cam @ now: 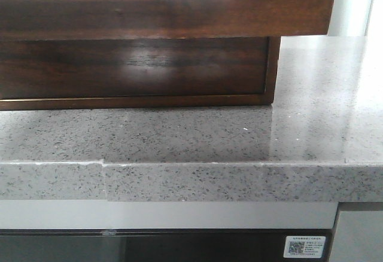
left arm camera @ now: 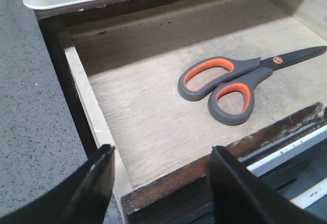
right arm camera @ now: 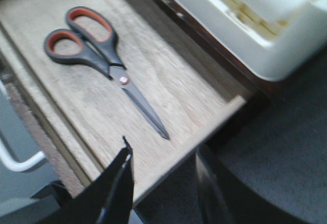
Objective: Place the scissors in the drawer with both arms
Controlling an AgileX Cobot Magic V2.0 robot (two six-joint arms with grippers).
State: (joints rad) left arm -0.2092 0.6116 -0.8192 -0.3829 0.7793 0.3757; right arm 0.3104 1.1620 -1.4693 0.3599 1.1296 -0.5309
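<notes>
The scissors [left arm camera: 251, 70], grey with orange-lined handles, lie flat on the pale wooden floor of the open drawer [left arm camera: 153, 116]. They also show in the right wrist view [right arm camera: 110, 63], blades shut. My left gripper [left arm camera: 163, 152] is open and empty, its fingers straddling the drawer's dark front rim near a corner. My right gripper [right arm camera: 163, 147] is open and empty above the drawer's side edge, past the blade tip. In the front view the drawer's glossy dark-brown front [cam: 179, 14] with its pale cutout fills the top. Neither gripper shows there.
A grey speckled countertop [cam: 239, 136] runs beside the drawer on both sides [left arm camera: 30, 106]. A white box-like unit [right arm camera: 265, 29] sits behind the drawer's back edge. A white bar handle [right arm camera: 15, 160] shows below the drawer front.
</notes>
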